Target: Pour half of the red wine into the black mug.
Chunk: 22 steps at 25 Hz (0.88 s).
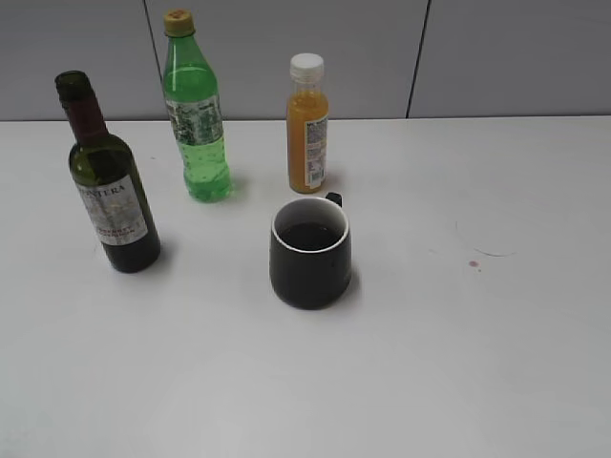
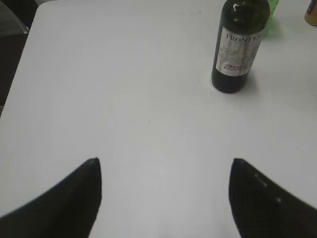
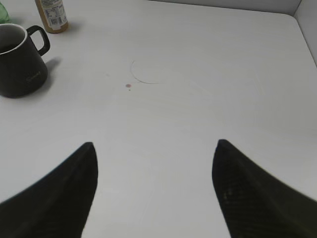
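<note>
The dark-green wine bottle (image 1: 110, 181) with maroon neck foil and a "Frontera" label stands upright and uncapped at the left of the table; it also shows in the left wrist view (image 2: 238, 47). The black mug (image 1: 310, 251) stands mid-table with dark red wine inside, handle toward the back; it also shows in the right wrist view (image 3: 20, 59). My left gripper (image 2: 166, 166) is open and empty, well short of the bottle. My right gripper (image 3: 154, 148) is open and empty, to the right of the mug. Neither gripper shows in the exterior view.
A bright green plastic bottle (image 1: 196, 114) and a small orange juice bottle (image 1: 307, 129) stand behind the mug. A small red drop (image 1: 474, 264) and a faint curved mark lie on the white table (image 1: 430, 363) to the right. The table's left edge (image 2: 15, 84) shows.
</note>
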Motion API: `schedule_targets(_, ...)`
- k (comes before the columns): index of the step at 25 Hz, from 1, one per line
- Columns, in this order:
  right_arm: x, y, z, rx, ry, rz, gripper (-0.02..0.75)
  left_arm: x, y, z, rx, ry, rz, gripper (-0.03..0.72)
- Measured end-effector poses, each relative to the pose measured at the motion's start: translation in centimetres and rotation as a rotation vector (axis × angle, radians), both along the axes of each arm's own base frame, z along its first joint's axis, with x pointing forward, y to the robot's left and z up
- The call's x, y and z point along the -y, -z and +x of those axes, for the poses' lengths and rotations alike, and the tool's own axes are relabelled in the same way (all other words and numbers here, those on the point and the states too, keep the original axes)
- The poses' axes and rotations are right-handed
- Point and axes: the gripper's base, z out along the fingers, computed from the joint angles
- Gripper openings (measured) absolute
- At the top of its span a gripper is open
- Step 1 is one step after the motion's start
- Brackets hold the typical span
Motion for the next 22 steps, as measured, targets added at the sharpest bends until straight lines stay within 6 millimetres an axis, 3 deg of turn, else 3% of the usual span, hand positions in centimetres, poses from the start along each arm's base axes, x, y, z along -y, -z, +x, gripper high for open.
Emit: schedule_targets(22, 0.0, 0.0, 0.0, -0.001, -0.002, 0.004, 0.548, -0.2, 2.1, -6.1, 0.189, -0.12, -0.098, 0.589)
